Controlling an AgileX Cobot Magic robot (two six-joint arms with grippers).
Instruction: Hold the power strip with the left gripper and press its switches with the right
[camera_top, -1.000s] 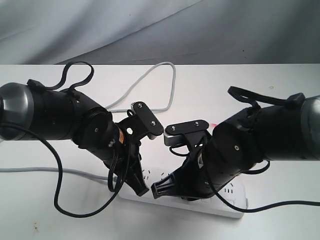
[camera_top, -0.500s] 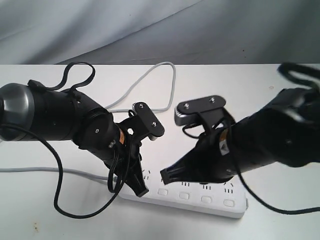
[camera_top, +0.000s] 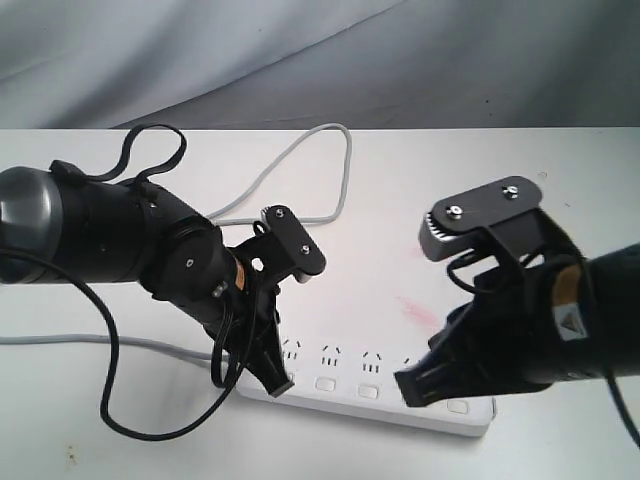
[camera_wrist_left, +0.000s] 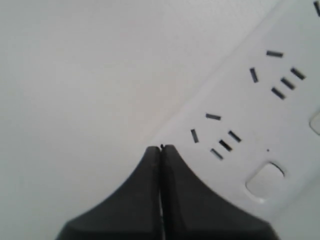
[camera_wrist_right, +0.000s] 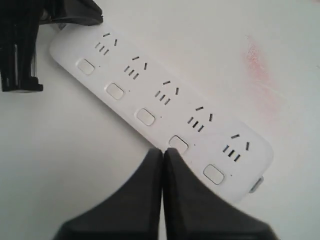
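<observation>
The long white power strip (camera_top: 346, 372) lies along the table's near edge, its row of switches (camera_top: 367, 390) on the near side. My left gripper (camera_top: 278, 382), on the glossy arm, is shut, its tip down on the strip's left end. In the left wrist view the shut fingertips (camera_wrist_left: 161, 148) meet the power strip (camera_wrist_left: 250, 115) at its edge, near one switch (camera_wrist_left: 265, 177). My right gripper (camera_top: 410, 388) is shut and hovers by the strip's right part. In the right wrist view its tip (camera_wrist_right: 163, 150) sits beside the fourth switch (camera_wrist_right: 178, 143) of the power strip (camera_wrist_right: 165, 82).
The grey-white cord (camera_top: 300, 160) loops across the far table behind the left arm (camera_top: 90, 235). A pink smudge (camera_top: 415, 310) marks the table behind the strip. Black cables (camera_top: 110, 400) hang from the left arm near the table's front edge.
My right arm has swung to the right and lifted off the strip's middle, uncovering the sockets and switches. The left gripper has stayed at the strip's left end.
</observation>
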